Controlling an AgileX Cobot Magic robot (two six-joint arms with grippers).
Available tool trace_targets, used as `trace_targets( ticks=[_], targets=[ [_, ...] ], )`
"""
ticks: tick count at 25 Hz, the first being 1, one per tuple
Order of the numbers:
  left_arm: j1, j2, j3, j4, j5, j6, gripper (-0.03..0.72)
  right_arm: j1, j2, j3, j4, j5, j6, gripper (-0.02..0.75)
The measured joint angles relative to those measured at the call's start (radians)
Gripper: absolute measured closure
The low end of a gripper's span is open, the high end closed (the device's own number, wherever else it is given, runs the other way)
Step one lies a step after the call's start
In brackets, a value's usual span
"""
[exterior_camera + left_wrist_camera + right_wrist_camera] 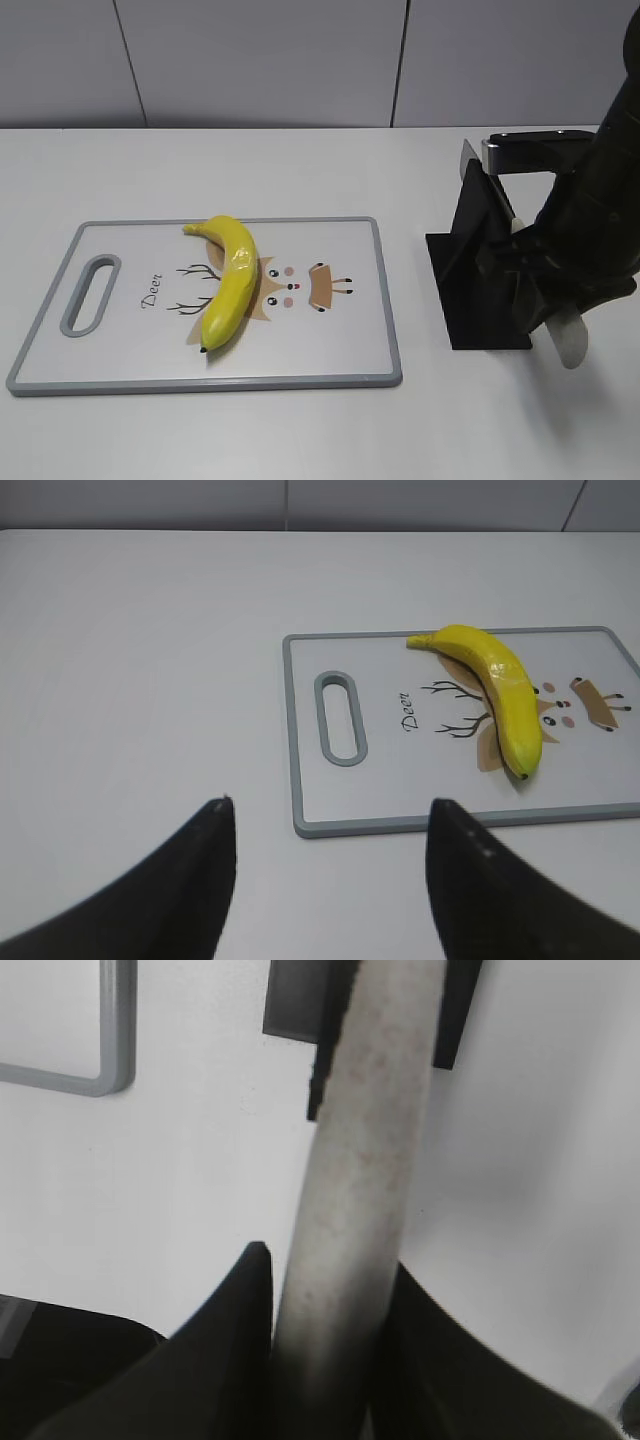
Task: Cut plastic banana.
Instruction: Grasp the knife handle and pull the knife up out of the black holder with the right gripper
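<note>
The plastic banana is glossy yellow and curved, and lies on the left-centre of the white cutting board. It also shows in the left wrist view, on the board. My right gripper is shut on the pale knife handle, right at the black knife stand. The handle's end sticks out below the gripper. My left gripper is open and empty, above the bare table just off the board's near-left corner. It is out of the exterior view.
The grey-rimmed board has a handle slot at its left end and a deer drawing in the middle. Its corner shows in the right wrist view, left of the stand. A grey wall runs behind the table.
</note>
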Motion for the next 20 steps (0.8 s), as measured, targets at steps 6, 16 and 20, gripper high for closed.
trace_targets(
  ticks=[6,16,20],
  targets=[
    [0.000,0.000,0.000,0.000,0.000,0.000,0.105,0.000,0.001,0.000,0.001,-0.004,0.001,0.534],
    [0.000,0.000,0.000,0.000,0.000,0.000,0.124,0.000,-0.081,0.001,0.011,-0.032,0.020,0.534],
    [0.000,0.000,0.000,0.000,0.000,0.000,0.129,0.000,-0.129,0.001,-0.033,-0.035,0.042,0.543]
  ],
)
